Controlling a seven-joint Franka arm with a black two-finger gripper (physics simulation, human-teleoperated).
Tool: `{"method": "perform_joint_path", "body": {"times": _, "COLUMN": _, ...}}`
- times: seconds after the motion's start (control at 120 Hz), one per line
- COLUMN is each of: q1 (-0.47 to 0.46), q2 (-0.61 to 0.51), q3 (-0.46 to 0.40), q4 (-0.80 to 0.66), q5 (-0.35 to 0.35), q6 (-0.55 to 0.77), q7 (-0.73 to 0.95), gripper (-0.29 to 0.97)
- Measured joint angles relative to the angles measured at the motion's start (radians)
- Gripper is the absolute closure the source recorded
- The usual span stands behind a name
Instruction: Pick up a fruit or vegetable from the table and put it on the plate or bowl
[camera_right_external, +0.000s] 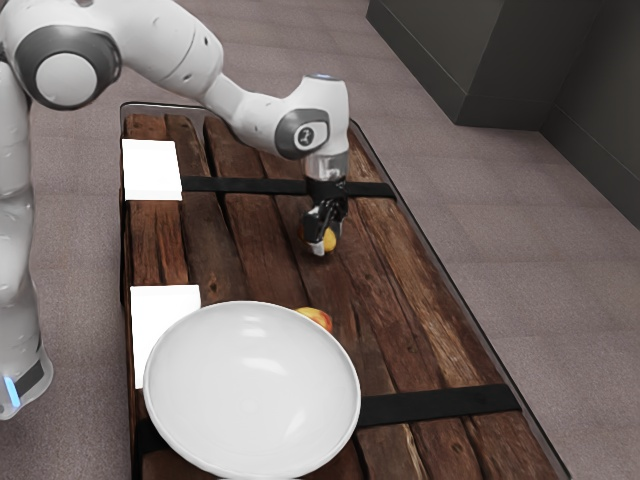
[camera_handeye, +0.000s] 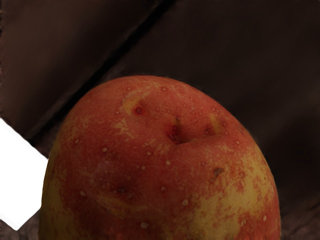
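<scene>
A red and yellow apple (camera_right_external: 326, 240) sits between the black fingers of my gripper (camera_right_external: 325, 237), over the middle of the wooden table (camera_right_external: 420, 300). The fingers press it from both sides, so the gripper is shut on it. In the wrist view the apple (camera_handeye: 165, 170) looms large right under my hand, its stem dimple facing the camera. A large white plate (camera_right_external: 250, 390) lies at the table's near end. A second red and yellow fruit (camera_right_external: 317, 318) rests on the wood against the plate's far rim, partly hidden by it.
Two flat white blocks lie along the table's left side, one (camera_right_external: 150, 168) at the far end and one (camera_right_external: 163, 305) partly under the plate. Black straps (camera_right_external: 440, 402) cross the planks. A dark cabinet (camera_right_external: 480, 50) stands at the back right.
</scene>
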Motion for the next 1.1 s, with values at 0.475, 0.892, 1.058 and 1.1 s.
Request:
{"method": "perform_joint_path", "body": {"times": 0.475, "q1": 0.025, "q2": -0.020, "q3": 0.007, "q4": -0.017, "q5": -0.028, "q6": 0.011, "q7": 0.009, "gripper": 0.39}}
{"method": "perform_joint_path", "body": {"times": 0.892, "q1": -0.151, "q2": -0.195, "q3": -0.250, "q4": -0.009, "q5": 0.132, "q6": 0.007, "q7": -0.087, "gripper": 0.40}}
{"method": "perform_joint_path", "body": {"times": 1.058, "q1": -0.154, "q2": -0.170, "q3": -0.448, "q4": -0.006, "q5": 0.202, "q6": 0.008, "q7": -0.186, "gripper": 0.41}}
{"method": "perform_joint_path", "body": {"times": 1.1, "q1": -0.161, "q2": -0.173, "q3": -0.484, "q4": -0.008, "q5": 0.216, "q6": 0.008, "q7": -0.214, "gripper": 0.41}}
